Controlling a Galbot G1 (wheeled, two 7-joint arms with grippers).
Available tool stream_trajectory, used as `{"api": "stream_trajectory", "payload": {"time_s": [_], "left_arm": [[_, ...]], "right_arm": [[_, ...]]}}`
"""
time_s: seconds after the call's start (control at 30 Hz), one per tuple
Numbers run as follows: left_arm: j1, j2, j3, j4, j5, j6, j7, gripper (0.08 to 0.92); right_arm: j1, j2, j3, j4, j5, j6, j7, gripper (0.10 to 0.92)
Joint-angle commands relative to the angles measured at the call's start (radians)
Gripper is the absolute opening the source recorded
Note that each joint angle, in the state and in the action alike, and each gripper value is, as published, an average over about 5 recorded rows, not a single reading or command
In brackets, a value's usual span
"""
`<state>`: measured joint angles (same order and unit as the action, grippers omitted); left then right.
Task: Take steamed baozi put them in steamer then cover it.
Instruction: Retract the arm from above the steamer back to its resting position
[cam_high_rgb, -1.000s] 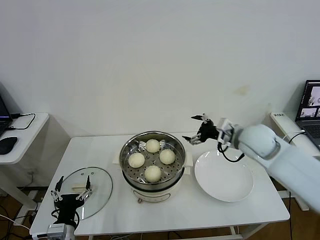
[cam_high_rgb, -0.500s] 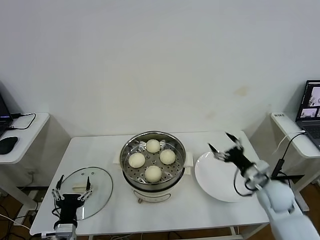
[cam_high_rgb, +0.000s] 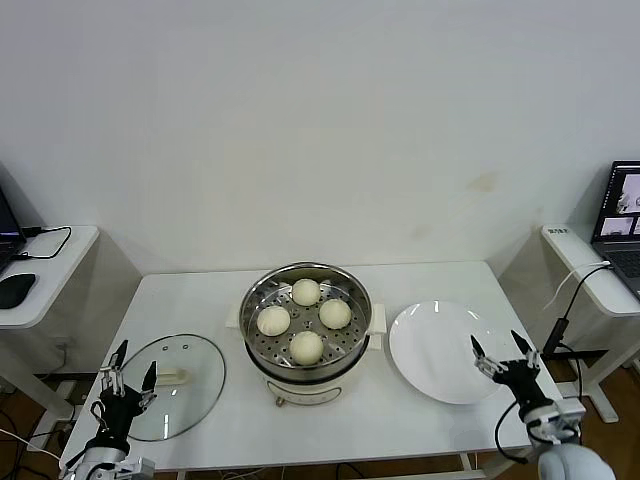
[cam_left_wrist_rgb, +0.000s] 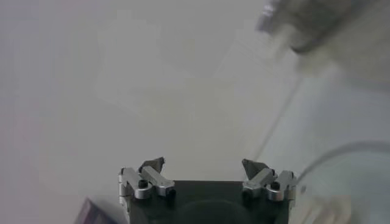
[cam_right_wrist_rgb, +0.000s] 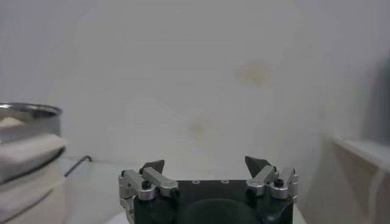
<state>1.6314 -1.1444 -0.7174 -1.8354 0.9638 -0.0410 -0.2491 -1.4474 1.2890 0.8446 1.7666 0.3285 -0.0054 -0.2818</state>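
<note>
All four steamed baozi (cam_high_rgb: 305, 318) are seen inside the steamer (cam_high_rgb: 306, 285), which sits in the middle of the white table (cam_high_rgb: 420, 420). The pot is not covered yet. The cover (cam_high_rgb: 170, 385) is lying flat on the table, to the left of the steamer and well apart from it.

The left gripper (cam_high_rgb: 128, 379) is held well up at the near left edge of the table, just beside the cover. Its jaws are spread wide and nothing is held in them. The right gripper (cam_high_rgb: 506, 355) is held well up at the near right corner, just by the rim of the bare white plate (cam_high_rgb: 440, 350). Its jaws are wide too, and empty.

The cover probably has to be picked up next. It is smooth glass, so it could slip if its handle (cam_high_rgb: 170, 376) is pinched off-centre. If it is set down crooked, the steamer's rim could be bumped, or a bun could be squashed.
</note>
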Motion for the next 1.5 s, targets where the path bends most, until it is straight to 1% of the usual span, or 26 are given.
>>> {"api": "stream_trajectory", "payload": {"time_s": [0.03,0.17,0.27,0.57,0.77,0.93,1.17,1.33,1.4,1.5], "left_arm": [[0.07,0.021,-0.015,0.059,0.377,-0.006,-0.002,0.823],[0.062,0.012,0.014,0.079,0.39,-0.005,-0.01,0.823],[0.033,0.012,0.034,0.122,0.392,-0.005,-0.014,0.823],[-0.132,0.033,0.073,0.25,0.362,-0.011,0.002,0.823],[-0.226,0.052,0.097,0.31,0.349,-0.011,0.013,0.823],[-0.279,0.058,0.112,0.343,0.338,-0.012,0.02,0.823],[-0.328,0.059,0.138,0.399,0.308,-0.016,0.03,0.823],[-0.333,0.058,0.14,0.429,0.284,-0.024,0.031,0.822],[-0.329,0.058,0.14,0.439,0.273,-0.027,0.032,0.807],[-0.325,0.057,0.139,0.448,0.261,-0.031,0.028,0.74]], "right_arm": [[-0.059,0.071,0.071,-0.025,-0.006,0.024,0.003,0.823],[-0.065,0.072,0.07,-0.026,-0.009,0.025,0.003,0.823],[-0.069,0.074,0.065,-0.021,-0.013,0.024,0.003,0.823],[-0.093,0.084,0.049,-0.01,-0.038,0.029,-0.004,0.823],[-0.112,0.093,0.056,-0.001,-0.046,0.037,-0.005,0.823],[-0.121,0.097,0.063,0.0,-0.049,0.042,-0.006,0.823],[-0.122,0.106,0.061,-0.006,-0.057,0.048,-0.007,0.823],[-0.123,0.105,0.061,-0.007,-0.059,0.049,-0.007,0.823],[-0.123,0.105,0.061,-0.009,-0.059,0.049,-0.007,0.823],[-0.122,0.104,0.059,-0.01,-0.06,0.049,-0.008,0.823]]}}
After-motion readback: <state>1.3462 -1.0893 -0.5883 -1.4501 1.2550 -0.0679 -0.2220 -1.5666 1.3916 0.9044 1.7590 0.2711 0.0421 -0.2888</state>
